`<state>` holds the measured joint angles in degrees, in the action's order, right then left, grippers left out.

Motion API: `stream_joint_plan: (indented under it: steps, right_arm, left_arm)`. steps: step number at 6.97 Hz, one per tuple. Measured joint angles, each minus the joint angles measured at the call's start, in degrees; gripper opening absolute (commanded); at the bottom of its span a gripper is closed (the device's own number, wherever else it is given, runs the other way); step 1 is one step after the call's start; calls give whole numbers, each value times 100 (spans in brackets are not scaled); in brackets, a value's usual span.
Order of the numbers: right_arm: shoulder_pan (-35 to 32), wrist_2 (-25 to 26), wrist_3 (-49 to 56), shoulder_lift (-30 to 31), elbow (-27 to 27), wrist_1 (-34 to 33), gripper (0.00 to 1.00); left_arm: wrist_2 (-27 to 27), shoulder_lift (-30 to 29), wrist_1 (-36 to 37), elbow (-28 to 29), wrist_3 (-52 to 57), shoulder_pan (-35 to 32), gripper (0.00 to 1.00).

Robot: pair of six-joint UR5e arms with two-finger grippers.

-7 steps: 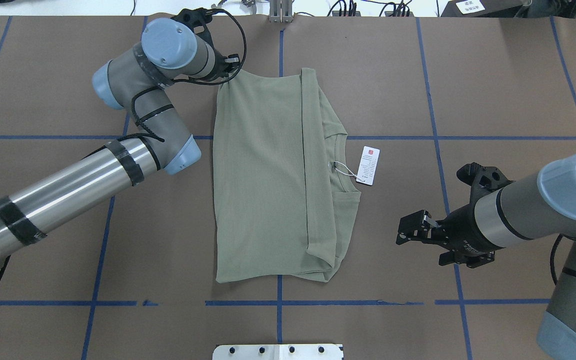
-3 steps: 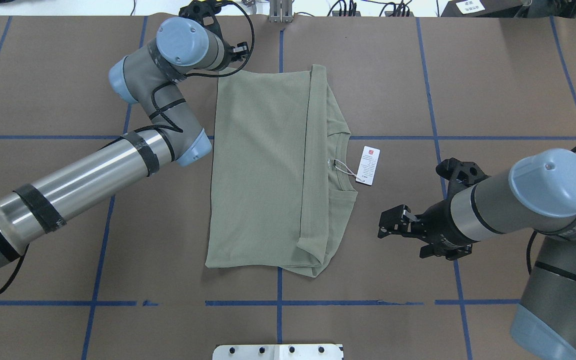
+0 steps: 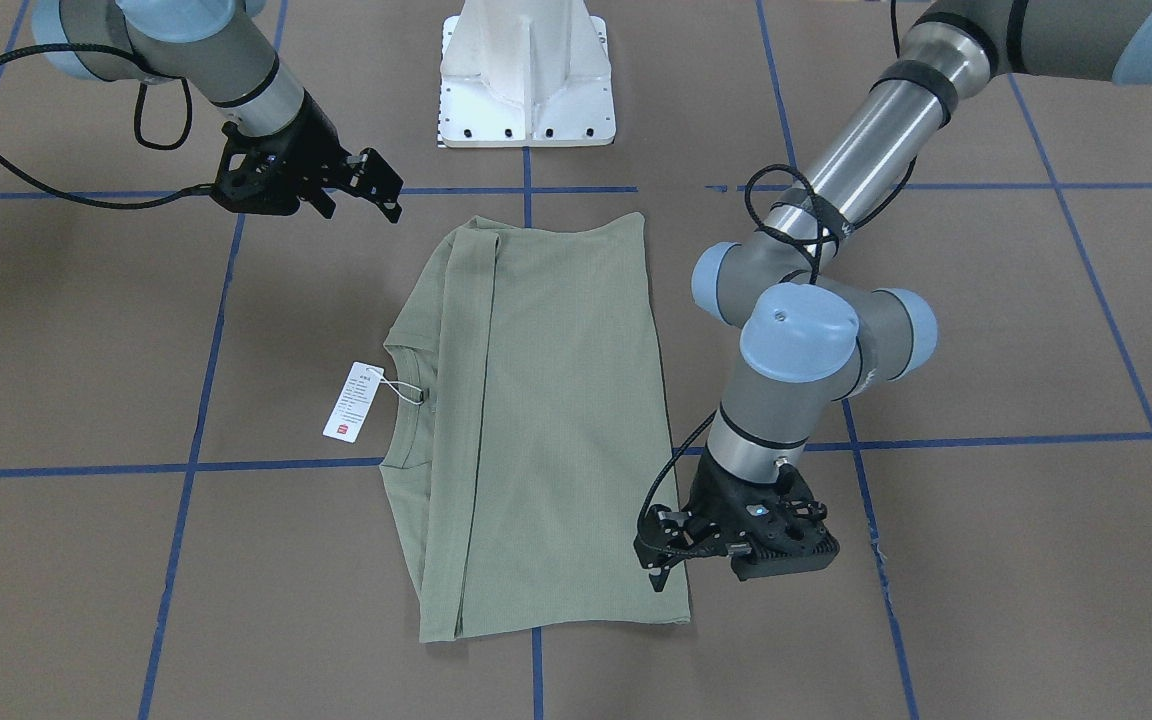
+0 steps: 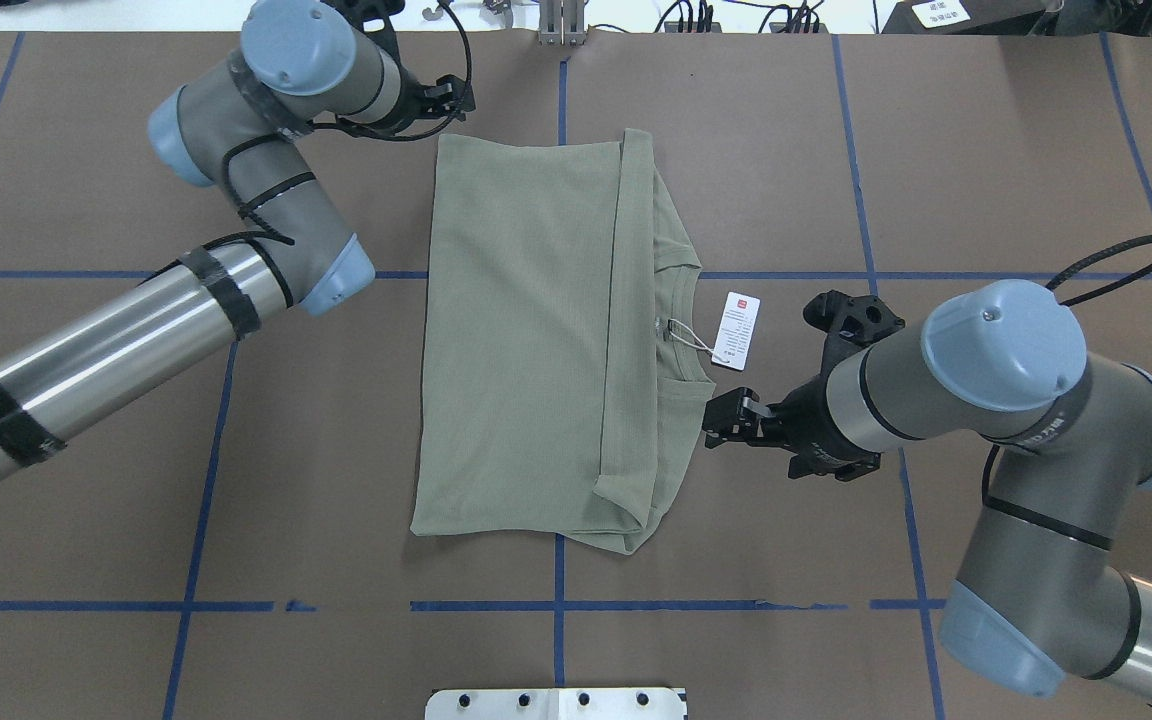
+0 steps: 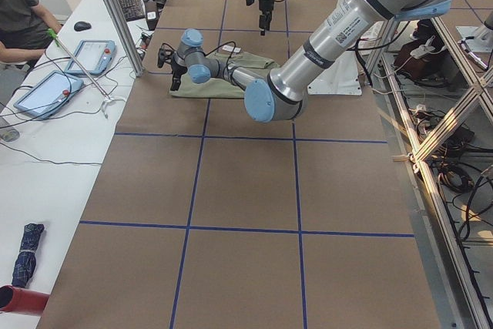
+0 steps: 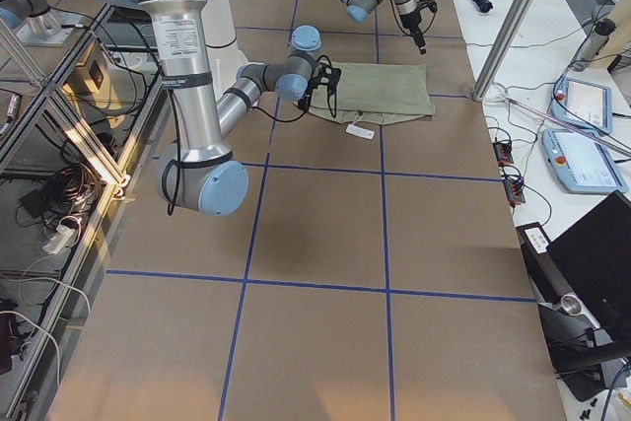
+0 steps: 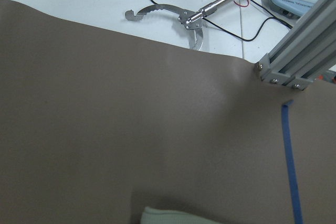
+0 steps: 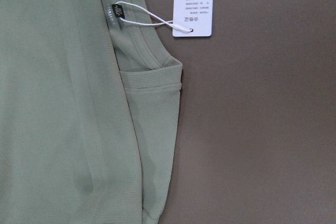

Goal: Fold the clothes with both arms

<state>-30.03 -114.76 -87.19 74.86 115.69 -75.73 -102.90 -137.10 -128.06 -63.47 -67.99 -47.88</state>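
Midway through folding the olive-green knit shirt [image 4: 526,340].
Lies flat mid-counter [image 4: 986,150], one side turned over, with black left claw [image 3: 658,565] released off a corner and black right claw [image 4: 714,425] spread empty beside the opposite edge; probably needs a crosswise fold.

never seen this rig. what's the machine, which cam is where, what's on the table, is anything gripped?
It is one robot with a left arm and a right arm on a shared white pedestal. Each arm ends in a black two-finger gripper.

Cameras: one is overhead, behind the robot. One faces the robot, so the sides look mirrored. There is one at each end of the table and one on each wrist.

On the brown table with blue grid lines lies one olive-green shirt, partly folded. A white hang tag sits beside its collar.

Nothing is held. The right gripper is open, next to the collar edge. The left gripper hangs at the shirt's far corner, and its jaws are hard to read.
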Motion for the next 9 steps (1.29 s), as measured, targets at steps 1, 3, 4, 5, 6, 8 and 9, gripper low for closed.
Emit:
stream_joint_plan:
  steps: [1, 3, 4, 5, 6, 8, 9]
  right_arm:
    - [10, 59, 488, -398, -79, -600, 100]
    - [184, 446, 1326, -1292, -530, -1380, 100]
    - [315, 650, 1726, -1719, -917, -1467, 100]
    - [446, 824, 2058, -2061, -1276, -1493, 100]
    - [566, 1019, 2388, -2266, -1547, -1495, 100]
    - [784, 1337, 3229, -2399, -1901, -1500, 100]
    - [880, 1449, 3411, -2409, -2007, -1511, 100]
  left_arm:
    - [-78, 520, 494, -900, 215, -27, 100]
    - [-126, 1521, 1286, -2596, 341, -47, 100]
    - [-149, 1873, 1477, -3139, 349, -47, 100]
    - [-208, 2051, 1565, -3400, 350, -47, 100]
    - [-267, 2121, 1595, -3486, 349, -45, 100]
    - [-311, 2155, 1608, -3513, 334, -36, 100]
    - [-316, 2154, 1607, -3496, 317, -27, 100]
